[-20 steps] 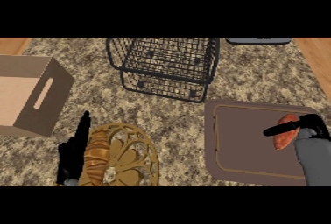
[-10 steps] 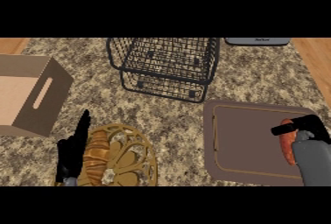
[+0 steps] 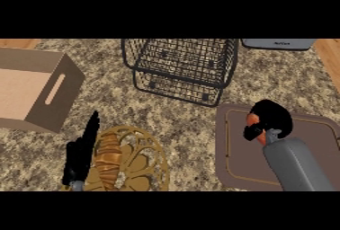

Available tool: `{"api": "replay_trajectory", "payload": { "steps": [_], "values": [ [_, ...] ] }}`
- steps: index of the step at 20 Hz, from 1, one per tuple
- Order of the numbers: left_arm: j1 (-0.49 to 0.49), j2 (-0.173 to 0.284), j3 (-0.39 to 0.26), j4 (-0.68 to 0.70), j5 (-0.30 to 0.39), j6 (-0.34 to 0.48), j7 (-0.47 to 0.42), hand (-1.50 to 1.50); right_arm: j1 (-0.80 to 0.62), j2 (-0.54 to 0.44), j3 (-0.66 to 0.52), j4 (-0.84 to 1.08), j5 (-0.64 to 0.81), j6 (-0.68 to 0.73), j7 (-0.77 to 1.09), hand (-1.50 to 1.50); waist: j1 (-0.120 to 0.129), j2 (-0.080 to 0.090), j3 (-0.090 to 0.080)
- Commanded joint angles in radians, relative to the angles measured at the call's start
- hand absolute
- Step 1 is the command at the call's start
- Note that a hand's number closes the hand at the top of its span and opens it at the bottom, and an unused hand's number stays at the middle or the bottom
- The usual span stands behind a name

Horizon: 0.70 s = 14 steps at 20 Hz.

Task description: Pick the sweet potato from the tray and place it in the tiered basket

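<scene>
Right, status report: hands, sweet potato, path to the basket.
Right hand shut on sweet potato, over the tray. Left hand open, resting beside the openwork mat. Basket ahead, nothing between.

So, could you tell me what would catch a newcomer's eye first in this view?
Probably the right hand over the brown tray at lower right, curled round the orange sweet potato. Next, the black wire tiered basket at top centre. The left hand rests open at lower left beside a golden openwork mat with bread on it.
</scene>
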Motion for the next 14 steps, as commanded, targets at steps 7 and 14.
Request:
{"api": "replay_trajectory", "payload": {
  "steps": [7,14],
  "values": [
    [0.054,-0.041,-0.005,-0.001,-0.020,0.043,0.001,0.00,-0.011,0.054,0.043,-0.282,-0.096,-0.013,-0.211,1.50,-0.065,-0.003,0.003],
    [0.068,0.019,0.059,0.029,0.019,-0.014,-0.017,0.00,-0.109,0.039,-0.098,-0.658,-0.208,0.045,-0.078,1.50,-0.076,-0.007,0.001]
  ]
}}
